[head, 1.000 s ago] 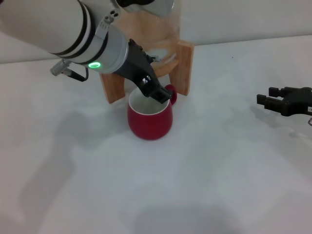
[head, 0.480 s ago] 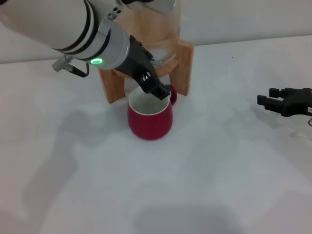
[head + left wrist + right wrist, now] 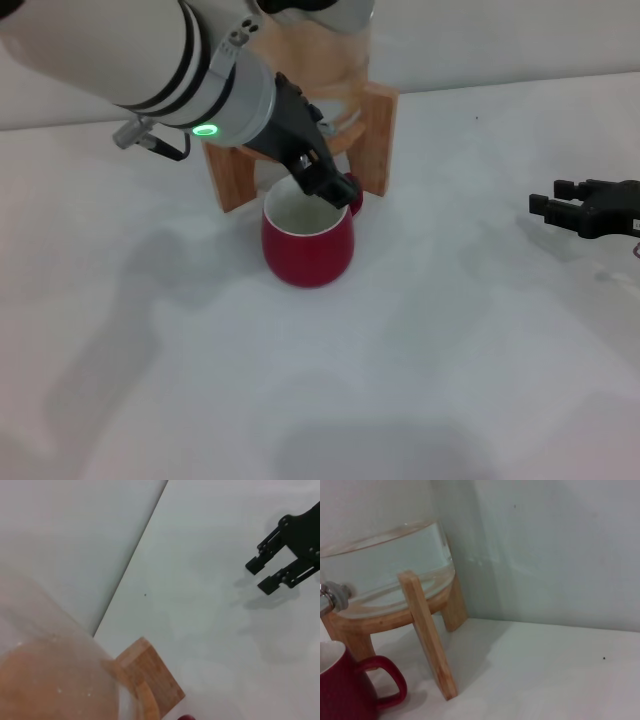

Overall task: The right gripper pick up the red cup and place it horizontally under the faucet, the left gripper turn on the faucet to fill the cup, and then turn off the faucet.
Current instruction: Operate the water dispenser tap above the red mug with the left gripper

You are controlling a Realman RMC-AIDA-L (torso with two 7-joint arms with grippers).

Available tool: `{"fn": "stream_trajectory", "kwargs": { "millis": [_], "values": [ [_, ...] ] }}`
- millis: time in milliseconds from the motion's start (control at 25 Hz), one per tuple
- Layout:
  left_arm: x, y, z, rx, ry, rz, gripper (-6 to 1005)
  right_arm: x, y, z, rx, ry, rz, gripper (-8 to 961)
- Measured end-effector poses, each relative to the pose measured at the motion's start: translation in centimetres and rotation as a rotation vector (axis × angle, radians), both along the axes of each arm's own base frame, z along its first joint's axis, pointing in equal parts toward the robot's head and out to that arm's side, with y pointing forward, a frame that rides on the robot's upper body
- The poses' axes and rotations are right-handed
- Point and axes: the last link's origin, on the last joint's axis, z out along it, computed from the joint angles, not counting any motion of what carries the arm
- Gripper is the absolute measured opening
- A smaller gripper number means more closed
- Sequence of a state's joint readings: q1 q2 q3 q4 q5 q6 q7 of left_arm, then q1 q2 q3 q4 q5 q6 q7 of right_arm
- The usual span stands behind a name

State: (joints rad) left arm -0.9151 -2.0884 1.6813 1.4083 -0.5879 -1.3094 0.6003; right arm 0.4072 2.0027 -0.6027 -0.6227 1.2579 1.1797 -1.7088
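No readable text, label, brand, number or sign shows in any view

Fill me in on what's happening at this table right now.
The red cup stands upright on the white table, right in front of the wooden stand that carries the glass dispenser jar. The left gripper is reaching in above the cup's rim, at the faucet. The right gripper is open and holds nothing, off to the right above the table.
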Motion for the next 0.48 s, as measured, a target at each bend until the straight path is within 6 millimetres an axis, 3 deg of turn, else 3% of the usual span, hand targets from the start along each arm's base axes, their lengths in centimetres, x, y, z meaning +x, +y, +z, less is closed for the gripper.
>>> {"fn": "stream_trajectory", "kwargs": {
  "millis": [480],
  "values": [
    [0.1, -1.5, -0.7, -0.033, 0.019, -0.027, 876, -0.1, 0.1, 0.1, 0.003, 0.0, 0.002, 482]
  ]
}}
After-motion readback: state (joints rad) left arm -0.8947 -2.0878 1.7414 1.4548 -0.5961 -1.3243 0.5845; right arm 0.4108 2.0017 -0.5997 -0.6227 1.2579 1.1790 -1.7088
